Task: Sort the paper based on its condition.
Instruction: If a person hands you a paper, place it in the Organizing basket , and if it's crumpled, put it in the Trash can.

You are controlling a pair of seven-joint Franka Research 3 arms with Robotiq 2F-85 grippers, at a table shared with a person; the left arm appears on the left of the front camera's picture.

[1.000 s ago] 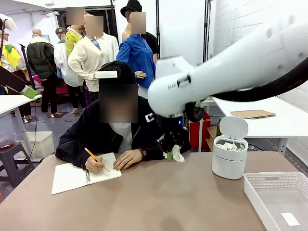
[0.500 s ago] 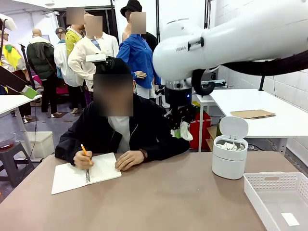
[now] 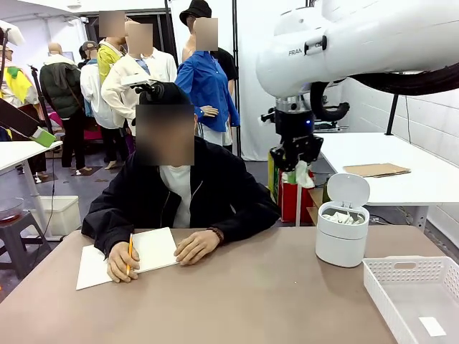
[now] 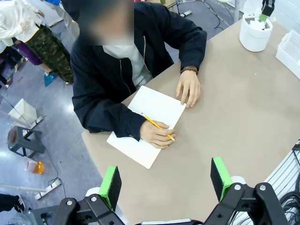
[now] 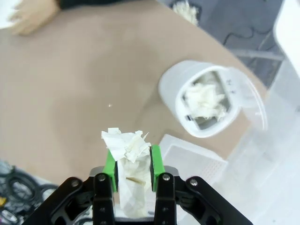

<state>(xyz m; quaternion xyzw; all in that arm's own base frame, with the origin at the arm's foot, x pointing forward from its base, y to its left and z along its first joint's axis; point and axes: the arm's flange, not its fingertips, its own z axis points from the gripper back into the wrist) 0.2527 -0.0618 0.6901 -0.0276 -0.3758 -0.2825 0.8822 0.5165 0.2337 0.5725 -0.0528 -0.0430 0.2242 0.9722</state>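
right wrist view: right jaws pinch a crumpled paper wad [image 5: 124, 143], held high, just short of the open white bin [image 5: 169, 88] that holds other wads. carry it squarely over the opening, lower, then release. left jaws spread, empty, above the counter [image 4: 243, 103].

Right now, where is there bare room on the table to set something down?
The widest bare stretch of table lies between the notebook and the bin, running to the near edge. The basket floor is free beside one slip. Crowded: the bin, holding wads, and the notebook, where the person's hands rest. The right claw holds a wad.
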